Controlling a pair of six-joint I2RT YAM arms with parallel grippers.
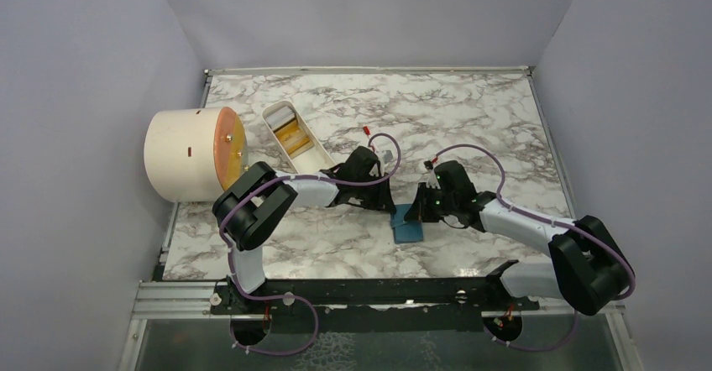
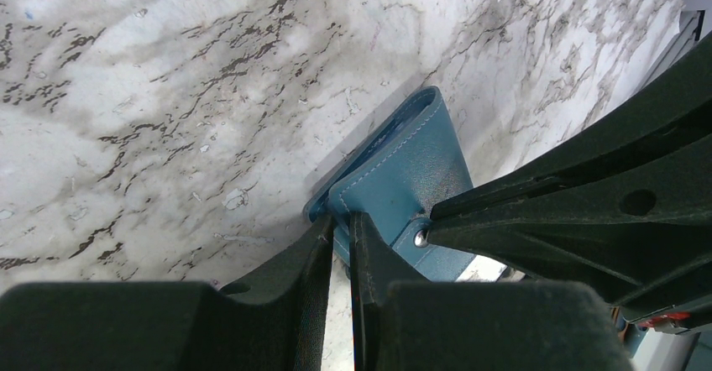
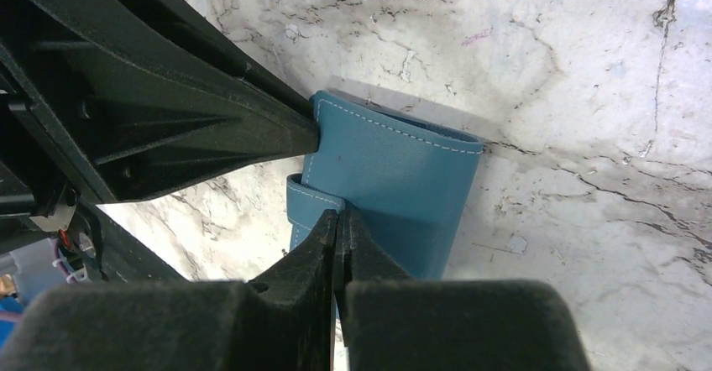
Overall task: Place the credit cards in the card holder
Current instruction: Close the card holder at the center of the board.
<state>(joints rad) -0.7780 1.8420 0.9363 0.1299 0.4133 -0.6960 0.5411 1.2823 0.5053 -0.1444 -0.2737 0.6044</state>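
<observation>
The teal-blue card holder (image 1: 410, 231) lies folded on the marble table between both arms. My left gripper (image 1: 392, 209) is shut on its near edge in the left wrist view (image 2: 340, 225), where the holder (image 2: 411, 165) stands tilted up. My right gripper (image 1: 421, 211) is shut on the holder's snap strap (image 3: 306, 207) in the right wrist view (image 3: 338, 218), against the holder's body (image 3: 395, 178). A yellow-orange card (image 1: 295, 141) lies in the white tray. The dark grey card is not clearly visible.
The long white oval tray (image 1: 316, 159) lies back left of the grippers. A cream cylinder (image 1: 180, 154) with a round orange face lies on its side at the far left. Grey walls enclose the table on three sides.
</observation>
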